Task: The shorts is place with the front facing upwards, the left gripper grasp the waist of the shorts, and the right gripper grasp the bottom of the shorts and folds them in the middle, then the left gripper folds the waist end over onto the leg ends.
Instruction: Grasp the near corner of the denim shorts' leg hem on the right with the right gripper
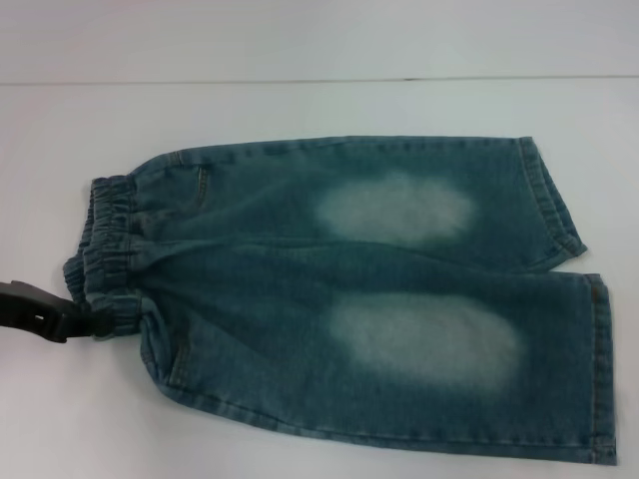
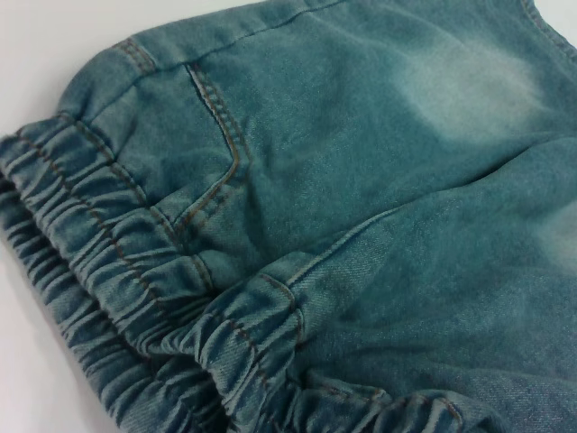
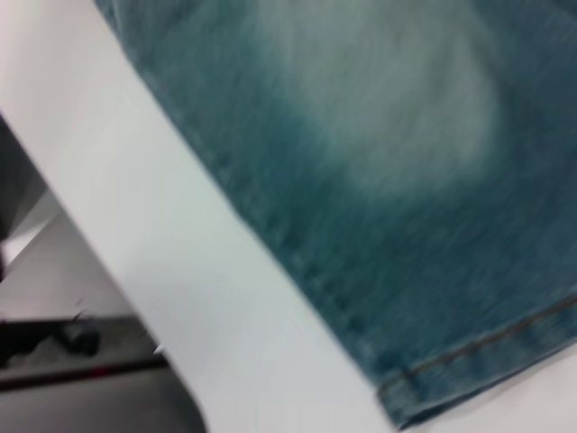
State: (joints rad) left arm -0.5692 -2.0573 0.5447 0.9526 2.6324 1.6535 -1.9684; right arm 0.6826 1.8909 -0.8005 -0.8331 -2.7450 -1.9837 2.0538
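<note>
The shorts (image 1: pixel 349 289) lie flat on the white table, blue-green denim with two pale oval patches facing up. The waist of the shorts (image 1: pixel 110 254), a gathered elastic band, points to the left; the bottom of the shorts (image 1: pixel 599 369) points right, with the farther leg end (image 1: pixel 554 200) behind it. My left gripper (image 1: pixel 85 321) reaches in from the left edge and touches the near corner of the waist. The left wrist view shows the waistband (image 2: pixel 135 298) and a stitched pocket (image 2: pixel 216 153) close up. A near leg with its hem (image 3: pixel 478 361) fills the right wrist view. The right gripper is out of view.
The white table (image 1: pixel 300 110) runs back to a seam line far behind the shorts. In the right wrist view the table's edge (image 3: pixel 135 253) passes close to the near leg, with dark floor and equipment (image 3: pixel 54 343) beyond it.
</note>
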